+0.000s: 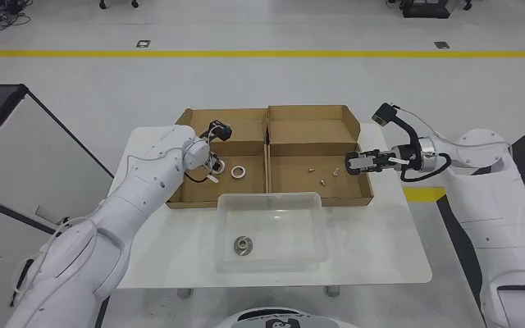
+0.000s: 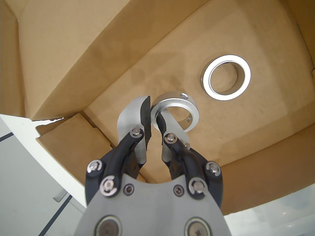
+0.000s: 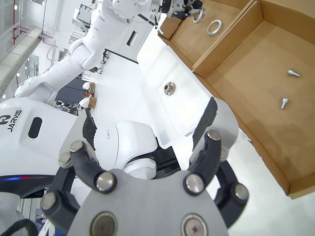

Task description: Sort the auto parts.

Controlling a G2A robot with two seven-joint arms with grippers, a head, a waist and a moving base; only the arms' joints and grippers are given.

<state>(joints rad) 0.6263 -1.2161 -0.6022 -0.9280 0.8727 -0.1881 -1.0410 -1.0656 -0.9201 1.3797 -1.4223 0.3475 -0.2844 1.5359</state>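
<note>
Placing looks like the step: left tool (image 2: pixel 151 114) clamped on a ring collar (image 2: pixel 177 104) inside the left box (image 2: pixel 73 37) near a second ring (image 2: pixel 225 77), next likely opening to release; right tool (image 3: pixel 147 116) apart, empty.

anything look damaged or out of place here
The left arm's cardboard box has a ragged tear at one corner. Otherwise nothing stands out: the left gripper grips the tilted ring, and the second ring lies flat.
</note>
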